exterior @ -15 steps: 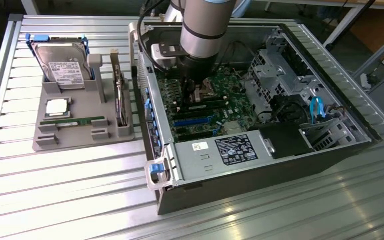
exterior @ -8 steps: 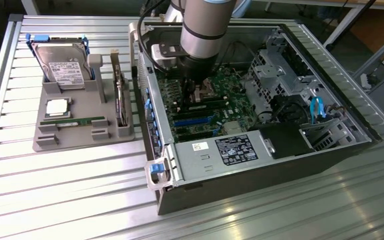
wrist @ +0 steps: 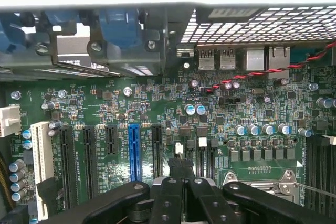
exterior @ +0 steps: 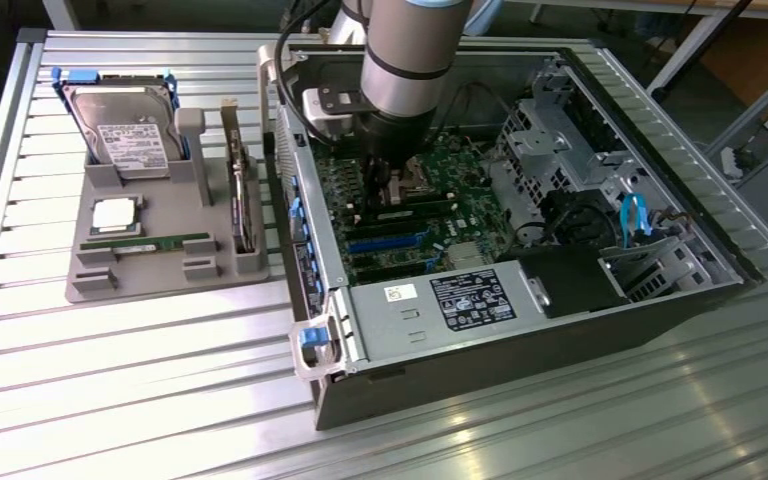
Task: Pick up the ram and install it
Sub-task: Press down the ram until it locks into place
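So, going left to right in the exterior view: the grey parts tray (exterior: 91, 275) sits at the left of the frame. It holds a hard drive (exterior: 124, 125) at its upper end, a square processor chip (exterior: 115, 213) below that, and a spare memory stick (exterior: 157, 243) lying flat with its long axis running left-right. An expansion card (exterior: 239, 190) stands on edge along the tray's right side. The open computer case (exterior: 491, 365) takes up the centre and right, and the arm reaches down into it over the motherboard (exterior: 458, 215), well apart from the tray. The gripper (exterior: 391, 190) is low over the board, upper centre of the frame, just left of the CPU socket area. As far as I can tell the ram (exterior: 408, 213) is right under it, a thin dark-green strip with its long axis left-right, close above the board. In the wrist view the gripper (wrist: 181, 167) has its fingers pressed together on a thin edge-on sliver that I read as the ram (wrist: 179, 153), so it looks pinched rather than loose. What matters here is the sideways position. There are long dark memory slots (wrist: 317, 163) right under the gripper, with the CPU socket (wrist: 262, 177) on one side, and the PCI slots are on the other side. So I'd say the stick is already in its slot.
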Tool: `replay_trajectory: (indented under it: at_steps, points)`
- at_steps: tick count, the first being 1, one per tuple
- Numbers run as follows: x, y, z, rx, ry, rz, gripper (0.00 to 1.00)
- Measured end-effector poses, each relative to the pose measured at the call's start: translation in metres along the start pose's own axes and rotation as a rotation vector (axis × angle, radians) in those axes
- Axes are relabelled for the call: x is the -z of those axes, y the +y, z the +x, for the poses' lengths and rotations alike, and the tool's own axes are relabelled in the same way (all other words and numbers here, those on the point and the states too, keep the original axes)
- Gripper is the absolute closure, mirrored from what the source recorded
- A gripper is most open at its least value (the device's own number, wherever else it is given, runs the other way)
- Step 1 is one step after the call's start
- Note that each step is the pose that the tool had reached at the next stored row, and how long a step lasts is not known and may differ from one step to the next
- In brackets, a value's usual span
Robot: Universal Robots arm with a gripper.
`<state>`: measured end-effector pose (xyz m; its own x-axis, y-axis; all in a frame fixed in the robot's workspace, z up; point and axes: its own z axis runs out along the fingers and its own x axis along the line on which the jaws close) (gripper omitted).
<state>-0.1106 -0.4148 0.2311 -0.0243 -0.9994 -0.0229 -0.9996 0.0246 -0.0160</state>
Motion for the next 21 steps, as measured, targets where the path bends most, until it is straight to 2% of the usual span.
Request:
replay_trajectory:
  at_steps: [4, 6, 9, 14, 15, 17, 18, 19, 21]
  points:
    - [0.0148, -0.0002, 0.000, 0.000, 0.0003, -0.0002, 0.91]
    - [0.0283, -0.0004, -0.001, 0.000, 0.0003, -0.0002, 0.91]
    - [0.0422, -0.0006, -0.001, 0.000, 0.0004, -0.0002, 0.91]
    - [0.0588, -0.0009, -0.001, 0.000, 0.0004, -0.0002, 0.91]
    - [0.0639, -0.0010, -0.001, 0.000, 0.0005, -0.0003, 0.91]
    - [0.0807, -0.0013, -0.002, 0.000, 0.0008, -0.0002, 0.91]
    - [0.0851, -0.0013, -0.002, 0.000, 0.0009, -0.0002, 0.91]
    - [0.0891, -0.0014, -0.002, 0.000, 0.0010, -0.0002, 0.91]
    - [0.0906, -0.0015, -0.002, 0.000, 0.0009, -0.0001, 0.91]
